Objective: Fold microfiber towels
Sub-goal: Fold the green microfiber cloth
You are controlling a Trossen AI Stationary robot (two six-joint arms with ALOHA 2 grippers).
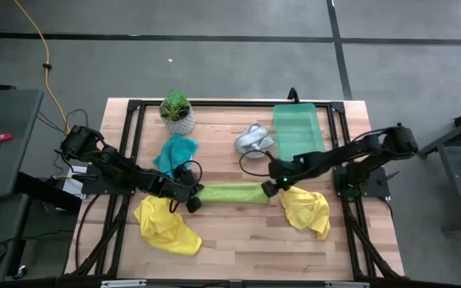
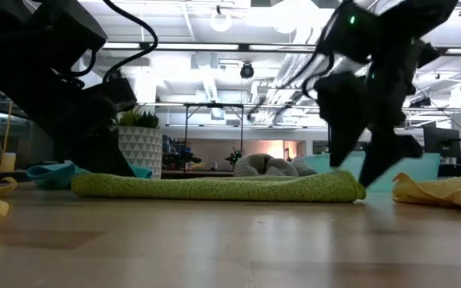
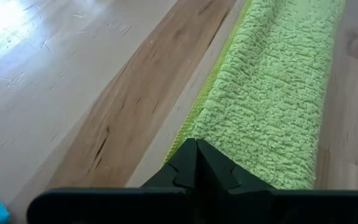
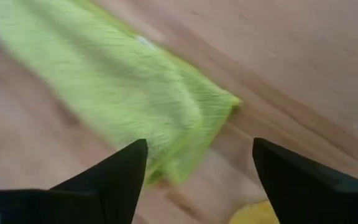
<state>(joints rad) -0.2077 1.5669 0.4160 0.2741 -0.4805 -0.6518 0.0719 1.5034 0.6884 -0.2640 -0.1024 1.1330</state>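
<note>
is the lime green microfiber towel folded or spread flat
Folded: the lime green microfiber towel lies as a narrow doubled strip on the wooden table; the low view shows its thick layered edge.

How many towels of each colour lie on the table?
Yellow towels: 2
Lime towel: 1
Teal towel: 1
Grey-white towel: 1
Total: 5

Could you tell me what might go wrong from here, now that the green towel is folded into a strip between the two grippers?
The left gripper is shut and empty at one end of the lime green towel; if that arm moves, it may drag the strip and undo the fold. The right gripper hangs open just over the other end, so a finger could snag the edge. The yellow towel lies close by and might get swept along.
</note>
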